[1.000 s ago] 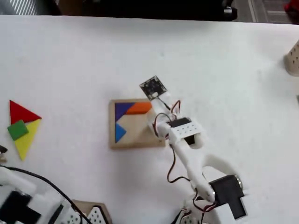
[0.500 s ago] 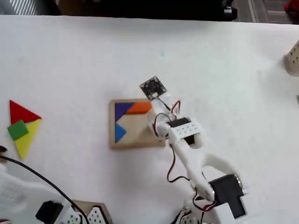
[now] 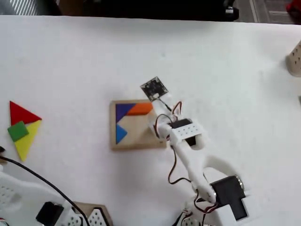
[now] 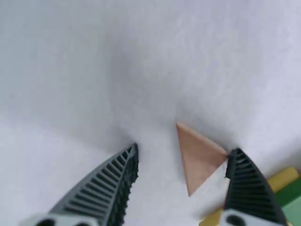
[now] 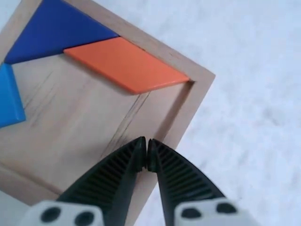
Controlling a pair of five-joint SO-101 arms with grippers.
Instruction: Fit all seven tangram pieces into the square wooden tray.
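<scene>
The square wooden tray point(image 3: 136, 143) sits mid-table and holds a dark blue triangle point(image 3: 122, 110), an orange parallelogram point(image 3: 140, 108) and a light blue triangle point(image 3: 120, 133). My right gripper point(image 5: 146, 143) is shut and empty, its tips low over the tray's bare floor point(image 5: 75, 127) near one inner wall. The red triangle point(image 3: 21, 114), green square point(image 3: 18, 131) and yellow triangle point(image 3: 24, 143) lie together at the far left. My left gripper point(image 4: 184, 150) is open on the white table, with a small tan triangle point(image 4: 200, 157) between its fingers, beside the yellow point(image 4: 282, 181) and green point(image 4: 291, 202) pieces.
A small black circuit board point(image 3: 154, 88) on a wire is mounted on my right arm. A beige pegged block point(image 3: 294, 59) stands at the right edge. A wooden base point(image 3: 89, 214) and a black cable point(image 3: 42, 181) are at the near left, by the left arm point(image 3: 14, 197).
The left arm at the near-left corner has swung further left and down, towards the loose pieces. The right arm and the pieces in the tray have not moved.
</scene>
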